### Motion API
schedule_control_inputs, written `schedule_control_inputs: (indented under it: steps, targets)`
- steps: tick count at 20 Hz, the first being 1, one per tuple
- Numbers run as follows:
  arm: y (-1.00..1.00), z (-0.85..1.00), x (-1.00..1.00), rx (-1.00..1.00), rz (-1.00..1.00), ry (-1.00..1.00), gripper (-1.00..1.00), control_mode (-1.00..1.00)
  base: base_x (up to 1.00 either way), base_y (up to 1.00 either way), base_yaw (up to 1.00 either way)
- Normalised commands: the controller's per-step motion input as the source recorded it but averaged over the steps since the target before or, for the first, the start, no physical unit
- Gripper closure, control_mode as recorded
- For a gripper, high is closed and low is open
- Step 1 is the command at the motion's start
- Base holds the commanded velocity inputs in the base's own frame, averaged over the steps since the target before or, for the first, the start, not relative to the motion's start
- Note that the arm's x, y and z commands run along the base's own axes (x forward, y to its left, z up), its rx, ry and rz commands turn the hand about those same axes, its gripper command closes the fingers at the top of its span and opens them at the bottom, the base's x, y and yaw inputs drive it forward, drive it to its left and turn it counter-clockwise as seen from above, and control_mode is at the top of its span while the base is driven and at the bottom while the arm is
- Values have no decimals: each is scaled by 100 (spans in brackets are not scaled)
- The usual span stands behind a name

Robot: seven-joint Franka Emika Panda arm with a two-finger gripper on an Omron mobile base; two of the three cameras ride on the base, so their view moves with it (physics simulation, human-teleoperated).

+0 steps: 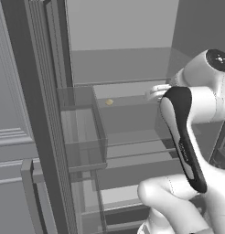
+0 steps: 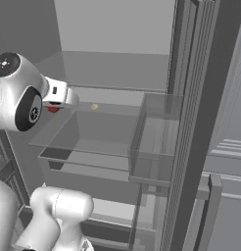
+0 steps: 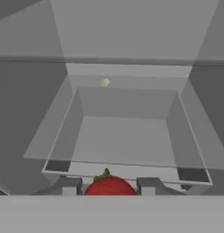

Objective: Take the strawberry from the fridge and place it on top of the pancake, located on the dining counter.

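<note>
The strawberry (image 3: 109, 186) sits between the two grey fingertips (image 3: 68, 185) at the bottom of the hand view, a plump red rounded fruit with a small green leafy tuft at its upper left. Both tips stand close against its sides, so the jaws are clamped on the strawberry, held partly apart by its width. In the right base view a small patch of the red fruit shows just under the white hand, at the gripper (image 2: 54, 108), near the left front of a glass shelf (image 2: 93, 132) inside the fridge (image 2: 117, 63).

The fridge interior is pale grey, with its doors swung wide and clear door bins (image 1: 82, 132) on the left door. Farther back on the same shelf level lies a small pale yellowish item (image 3: 104, 82), well apart from the strawberry. The white arm (image 1: 187, 137) reaches in from the front.
</note>
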Motion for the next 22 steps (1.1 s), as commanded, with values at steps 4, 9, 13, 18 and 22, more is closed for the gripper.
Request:
schedule_control_inputs:
  steps: [4,9,13,18,22]
  targets:
    - [0,-47,-56,-1,0,-7,100,-100,0,0,0]
    - [0,-37,-52,0,0,0,100,-100,0,0,0]
    - [0,0,-22,0,0,0,100,100,-75,0,0]
    - [0,0,0,0,0,0,100,100,-100,0,0]
    - [0,0,0,0,0,0,100,100,-100,0,0]
